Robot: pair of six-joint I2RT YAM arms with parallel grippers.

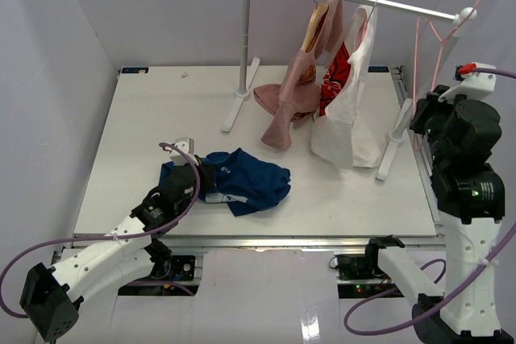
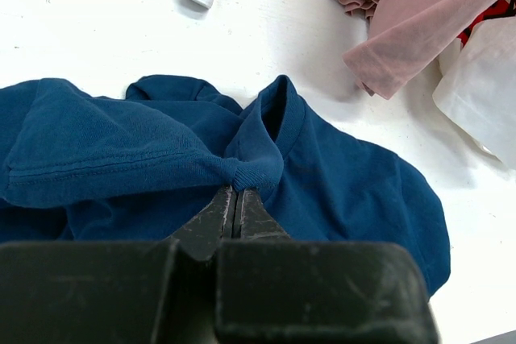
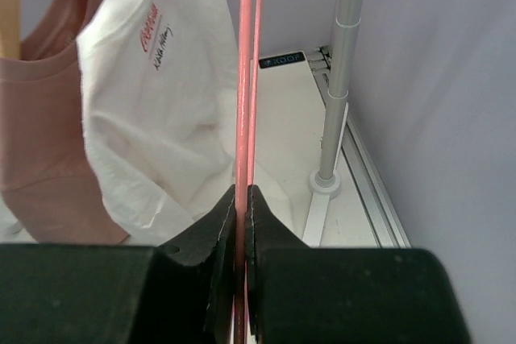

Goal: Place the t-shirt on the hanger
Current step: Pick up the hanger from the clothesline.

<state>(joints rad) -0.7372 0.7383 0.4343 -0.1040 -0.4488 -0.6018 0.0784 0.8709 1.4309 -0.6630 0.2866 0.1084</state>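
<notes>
The navy blue t-shirt [image 1: 250, 181] lies crumpled on the white table near its front left. My left gripper [image 1: 205, 176] is shut on it, and the left wrist view shows the jaws [image 2: 236, 192] pinching the ribbed collar of the t-shirt [image 2: 355, 183]. The thin pink hanger [image 1: 417, 62] is held up with its hook near the right end of the rack's rail. My right gripper [image 1: 418, 128] is shut on it. In the right wrist view a pink wire of the hanger [image 3: 245, 78] runs straight up from between the closed jaws [image 3: 242, 197].
A white clothes rack [image 1: 246, 38] stands at the back, its feet on the table. A dusty-pink garment [image 1: 294, 94] on a tan wooden hanger and a white garment with red print [image 1: 351, 110] hang from it. A small white object [image 1: 184, 142] lies behind the t-shirt. The wall is close on the right.
</notes>
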